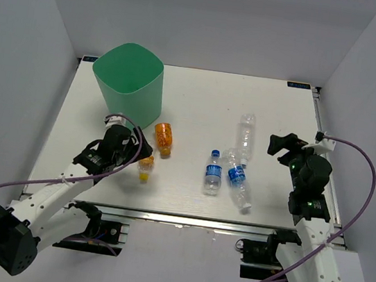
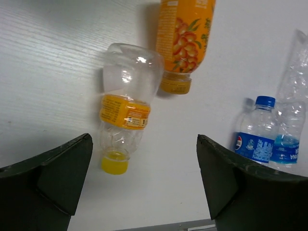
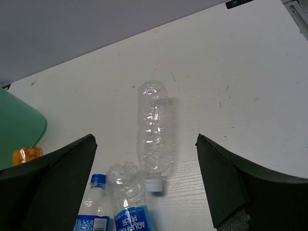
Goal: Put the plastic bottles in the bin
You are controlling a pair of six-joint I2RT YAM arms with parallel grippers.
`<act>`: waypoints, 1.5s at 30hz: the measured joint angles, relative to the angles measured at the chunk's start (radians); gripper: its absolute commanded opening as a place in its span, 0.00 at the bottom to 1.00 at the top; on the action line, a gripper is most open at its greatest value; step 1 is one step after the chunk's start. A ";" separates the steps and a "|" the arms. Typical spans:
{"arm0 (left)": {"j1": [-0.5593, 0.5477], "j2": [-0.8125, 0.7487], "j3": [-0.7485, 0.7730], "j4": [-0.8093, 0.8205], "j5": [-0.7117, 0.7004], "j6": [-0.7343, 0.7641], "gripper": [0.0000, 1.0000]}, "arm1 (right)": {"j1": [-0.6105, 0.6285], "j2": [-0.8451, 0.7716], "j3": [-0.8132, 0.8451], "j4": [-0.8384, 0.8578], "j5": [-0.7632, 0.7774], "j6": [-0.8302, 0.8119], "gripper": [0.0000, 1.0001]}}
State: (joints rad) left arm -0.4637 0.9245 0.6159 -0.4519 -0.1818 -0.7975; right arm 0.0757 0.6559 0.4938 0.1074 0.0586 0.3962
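White tabletop [image 1: 201, 94] carries all five bottles, and none lies in the bin. On the near left, the left gripper [image 1: 138, 155] is spread wide and holds nothing. The tiny yellow-orange bottle [image 1: 145, 169] lies on its side just off its tips; the left wrist view places it ahead of and between the dark fingers [image 2: 53, 178], untouched, yellow cap toward the near edge. That view alone shows the fruit print on the orange bottle [image 1: 164, 138], which lies just beyond the tiny one, cap close beside its base.

Toward the middle, the two blue-labelled bottles [image 1: 213, 172] lie side by side. Both wrist views show that the right one is crumpled.

The right gripper [image 1: 282, 144] is likewise released and empty, close to the table's right edge. The plain clear bottle [image 1: 245, 136] lies to its left, apart from it, white cap pointing near; from the wrist it sits centred between the fingers [image 3: 240, 183] but further off.

Bare table separates the orange bottle from the blue pair and stretches to the far edge.

The bin [image 1: 106, 77] stands upright at the far left corner, just beyond the left arm; only the top view shows its whole rim.
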 measured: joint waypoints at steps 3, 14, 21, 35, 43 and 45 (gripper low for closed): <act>-0.016 0.019 0.000 0.034 0.014 0.005 0.98 | 0.000 -0.006 -0.008 0.022 -0.052 -0.015 0.89; -0.047 0.280 0.000 0.073 0.012 0.040 0.98 | 0.000 0.039 -0.022 0.045 -0.193 -0.047 0.89; -0.054 0.365 0.002 0.107 0.002 0.057 0.89 | 0.000 0.062 -0.022 0.045 -0.232 -0.063 0.89; -0.087 0.117 0.046 -0.007 -0.100 0.047 0.20 | 0.000 0.067 -0.022 0.045 -0.248 -0.064 0.89; -0.089 -0.021 0.138 0.002 -0.002 0.100 0.20 | 0.000 0.066 -0.022 0.046 -0.274 -0.065 0.89; -0.090 -0.022 0.171 0.023 0.037 0.119 0.20 | 0.000 0.066 -0.022 0.047 -0.282 -0.065 0.89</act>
State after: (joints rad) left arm -0.5533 0.9028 0.7868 -0.4286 -0.1444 -0.6788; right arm 0.0761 0.7223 0.4721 0.1547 -0.2230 0.3309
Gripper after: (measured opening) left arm 0.520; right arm 0.895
